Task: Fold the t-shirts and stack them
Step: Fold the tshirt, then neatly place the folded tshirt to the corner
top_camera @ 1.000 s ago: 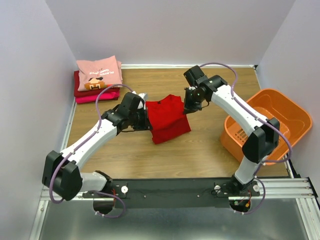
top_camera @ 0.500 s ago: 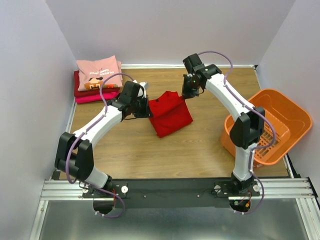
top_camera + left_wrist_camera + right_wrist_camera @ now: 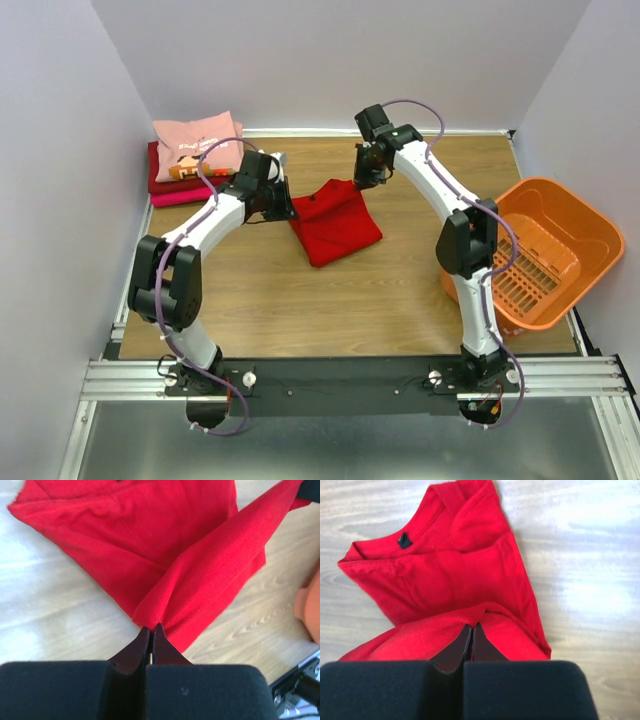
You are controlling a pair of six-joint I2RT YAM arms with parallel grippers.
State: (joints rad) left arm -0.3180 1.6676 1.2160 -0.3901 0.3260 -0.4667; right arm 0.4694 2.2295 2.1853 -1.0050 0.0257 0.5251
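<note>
We hold the red t-shirt (image 3: pixel 338 228) by two corners, left gripper (image 3: pixel 151 629) clamped at its nine o'clock, right gripper (image 3: pixel 471 628) clamped at one o'clock, so the flap can fold over.

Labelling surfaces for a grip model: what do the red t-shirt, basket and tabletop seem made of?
The red t-shirt: soft matte knit cloth; fine weave, limp folds. The basket: likely orange plastic, smooth, moulded slots. The tabletop: wood or wood-look laminate; grain lines, light sheen.
</note>
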